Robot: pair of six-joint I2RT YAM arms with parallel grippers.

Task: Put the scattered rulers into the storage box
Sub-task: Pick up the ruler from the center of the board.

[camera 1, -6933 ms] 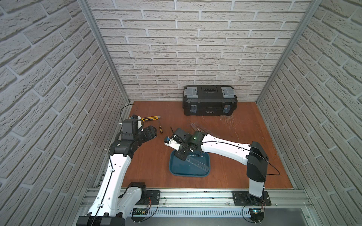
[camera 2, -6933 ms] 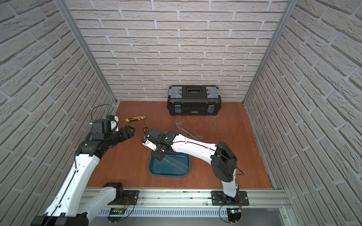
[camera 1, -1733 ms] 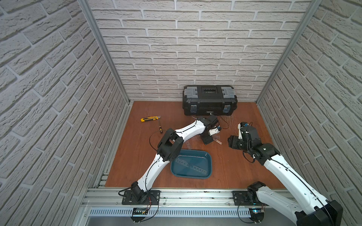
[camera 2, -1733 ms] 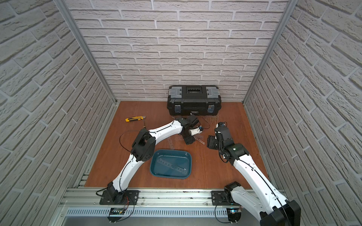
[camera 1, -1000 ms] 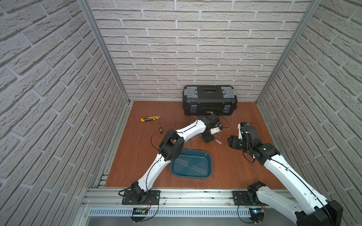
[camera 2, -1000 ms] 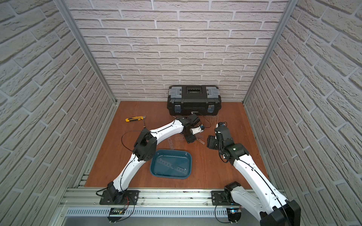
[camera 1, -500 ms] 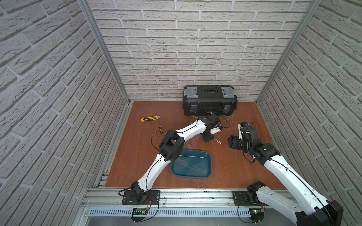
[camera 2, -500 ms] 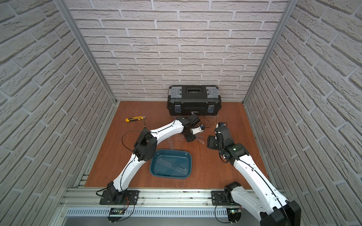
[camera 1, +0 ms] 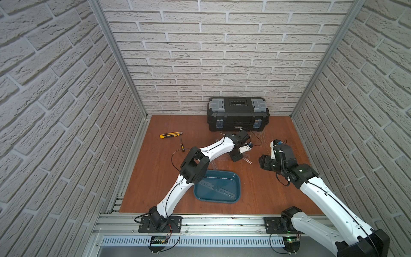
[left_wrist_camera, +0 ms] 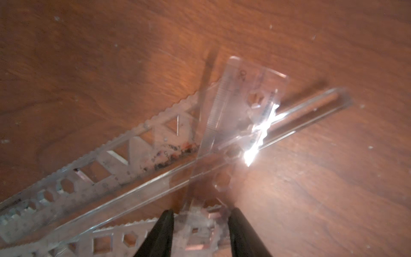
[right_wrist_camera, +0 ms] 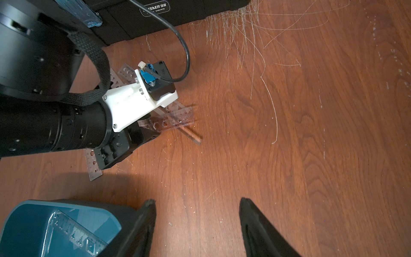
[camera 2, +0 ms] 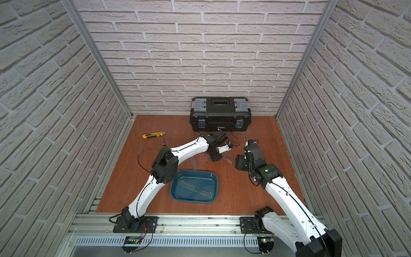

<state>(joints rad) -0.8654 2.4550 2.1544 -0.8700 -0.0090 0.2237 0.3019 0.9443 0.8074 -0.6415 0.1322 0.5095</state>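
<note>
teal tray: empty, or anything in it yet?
Not empty. One clear ruler lies diagonally on the floor of the teal tray, seen in both top views. Other rulers lie out on the table.

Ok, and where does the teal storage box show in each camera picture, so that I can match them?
Top views, both: storage box lies front centre, with a ruler inside.
Left wrist: not in it.
Right wrist: partly in view, cut off at a corner of the frame, the ruler inside.
Shared landmark: black toolbox at the back wall, seen in all but the left wrist view.
</note>
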